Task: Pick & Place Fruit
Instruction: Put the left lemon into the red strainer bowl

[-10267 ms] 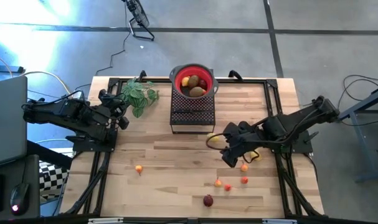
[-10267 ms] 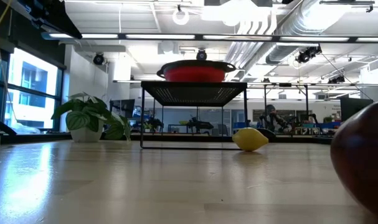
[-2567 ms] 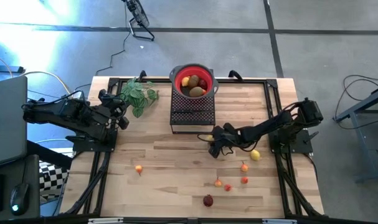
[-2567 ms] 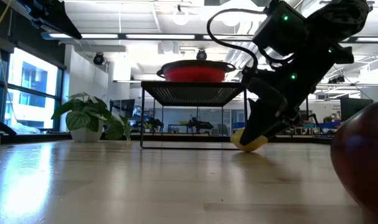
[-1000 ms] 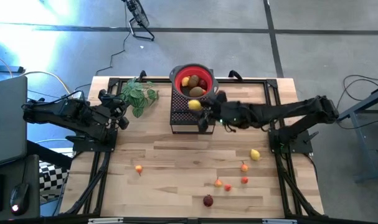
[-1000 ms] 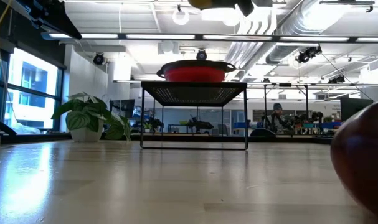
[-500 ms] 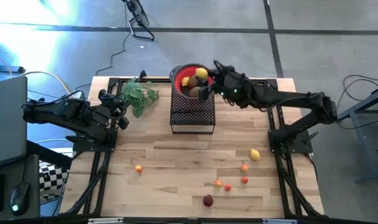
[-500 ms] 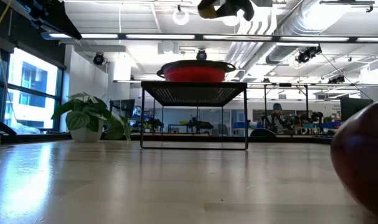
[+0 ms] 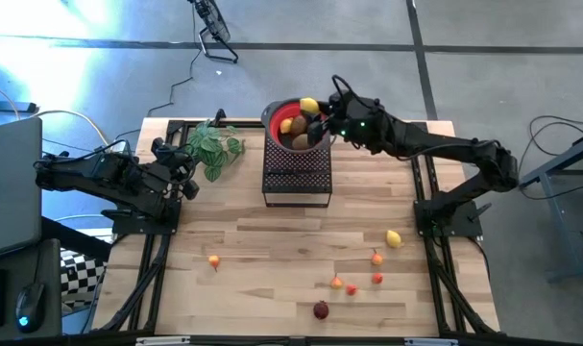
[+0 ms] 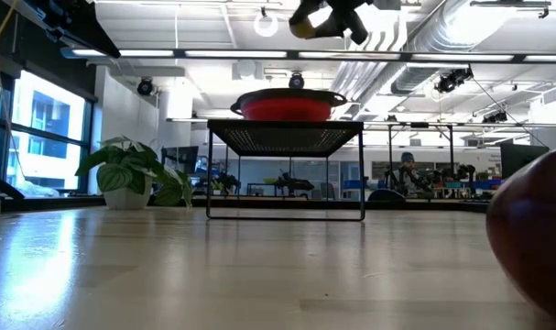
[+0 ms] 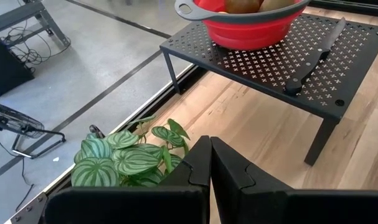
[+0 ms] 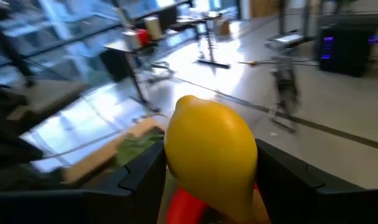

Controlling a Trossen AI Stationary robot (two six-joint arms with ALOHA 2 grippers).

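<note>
a: where is the lemon [image 9: 309,106] now?

b: the right gripper [image 9: 319,111] holds it up in the air, over the red bowl [image 9: 279,112]. its two fingers [image 12: 139,174] are spread wide with the lemon squeezed between them.

a: and the bowl?

b: it sits on the black rack [image 9: 296,174] at the back of the table [image 9: 262,250]. some fruit is in it already, a brown one [image 9: 302,141] and more.

a: so what makes this step go well?

b: i think the arm should go down lower first, close over the middle of the bowl, then let go. if it drops from high, the lemon may bounce out or roll off the rack.

a: what about the left gripper [image 11: 208,163]?

b: it waits by the leafy plant [image 9: 214,146], fingers pressed together, holding nothing.

a: is there more fruit to get?

b: yes. another lemon [image 9: 394,238], small orange and red ones [image 9: 376,279] and a dark red ball [image 9: 321,309] lie on the wood near the front.
</note>
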